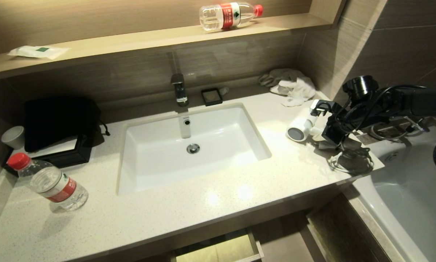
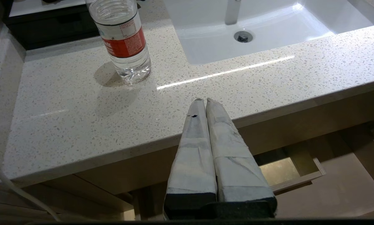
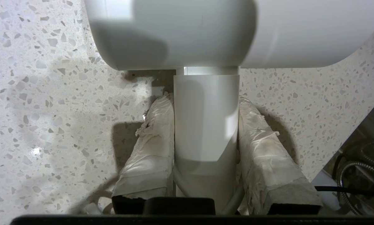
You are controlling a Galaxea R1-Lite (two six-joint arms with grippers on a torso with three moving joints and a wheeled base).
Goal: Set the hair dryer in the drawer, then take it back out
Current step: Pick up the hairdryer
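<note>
The pickup step is in hand: the right gripper (image 3: pixel 206 131) grasps the slim handle of the hair dryer (image 1: pixel 305 128), which lies on the speckled stone counter (image 1: pixel 167 214) right of the sink. Next it must lift that smooth white body, trailing cord, toward the open wooden drawer (image 1: pixel 221 251) below. The left gripper (image 2: pixel 205 103) hangs clenched and empty.
</note>
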